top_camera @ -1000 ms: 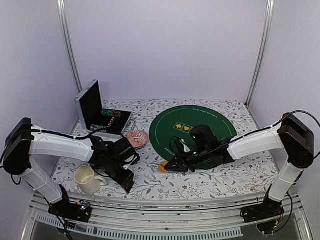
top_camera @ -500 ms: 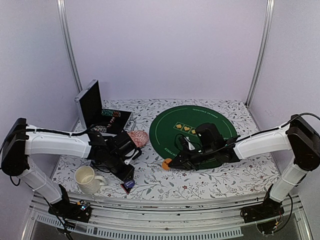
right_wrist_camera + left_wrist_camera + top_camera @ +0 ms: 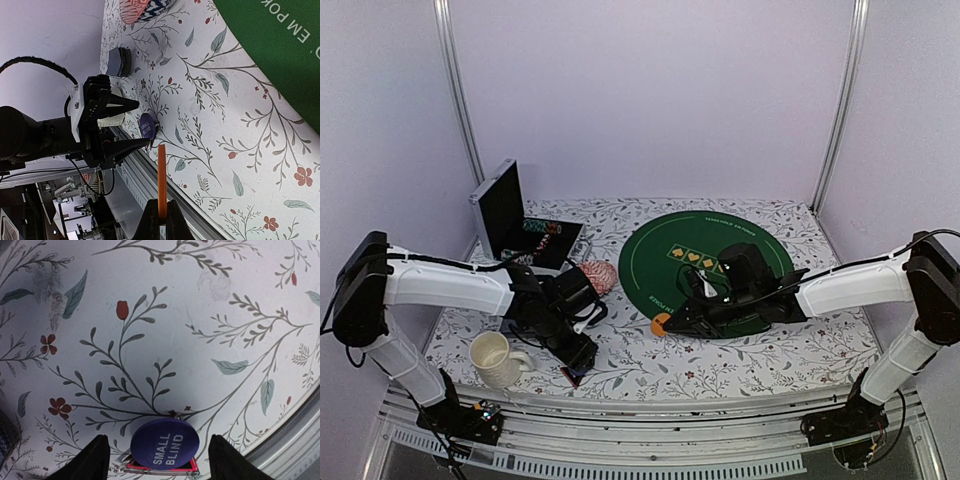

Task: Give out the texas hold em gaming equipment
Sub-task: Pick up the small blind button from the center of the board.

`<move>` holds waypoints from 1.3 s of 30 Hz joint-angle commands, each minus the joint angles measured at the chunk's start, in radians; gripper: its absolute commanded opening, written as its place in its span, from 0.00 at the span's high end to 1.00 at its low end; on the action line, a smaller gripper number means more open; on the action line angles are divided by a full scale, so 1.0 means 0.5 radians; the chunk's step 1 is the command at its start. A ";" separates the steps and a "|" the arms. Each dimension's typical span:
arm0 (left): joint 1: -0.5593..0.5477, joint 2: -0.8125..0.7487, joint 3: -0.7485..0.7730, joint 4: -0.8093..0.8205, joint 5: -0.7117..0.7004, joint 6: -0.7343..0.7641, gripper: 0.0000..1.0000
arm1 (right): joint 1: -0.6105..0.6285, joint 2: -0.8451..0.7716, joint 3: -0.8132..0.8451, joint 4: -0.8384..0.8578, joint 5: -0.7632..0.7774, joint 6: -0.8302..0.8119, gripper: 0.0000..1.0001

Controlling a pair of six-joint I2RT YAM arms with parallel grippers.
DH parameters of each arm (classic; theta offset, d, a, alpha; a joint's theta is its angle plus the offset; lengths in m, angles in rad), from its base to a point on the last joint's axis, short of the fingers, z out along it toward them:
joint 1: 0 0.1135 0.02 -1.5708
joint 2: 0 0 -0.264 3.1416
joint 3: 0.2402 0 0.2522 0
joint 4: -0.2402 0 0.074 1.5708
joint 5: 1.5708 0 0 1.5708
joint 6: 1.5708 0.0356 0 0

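Near edge of the floral tabletop point(image 3: 760, 355), left of centre: the blue button point(image 3: 165, 443), reading SMALL BLIND, lies flat, partly over a flat dark piece point(image 3: 160, 471) with a red rim. This may be a card or a marker; too little of it shows to tell. The left gripper point(image 3: 582, 352) stands over the button with its jaws spread, one finger on each side and a gap on both sides; it is released and grasps nothing. The cream mug point(image 3: 495, 358) stands upright just left of that arm. Further in, the right gripper point(image 3: 670, 323) is clenched on the orange button point(image 3: 161, 185), held on edge between the fingertips, low over the tabletop at the near-left rim of the green round mat point(image 3: 710, 265). The right wrist view shows only the button's thin edge. A grey-blue stack of playing cards point(image 3: 120, 61) sits beyond the left arm, near the pink patterned dish point(image 3: 597, 275), which lies just left of the mat. Farthest, at back left: an open black case point(image 3: 505, 215), lid upright, with poker chips point(image 3: 542, 228) in its tray.
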 commanded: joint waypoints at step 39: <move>-0.122 0.053 0.031 0.007 -0.122 -0.013 0.56 | -0.010 -0.019 -0.053 0.001 0.027 -0.048 0.98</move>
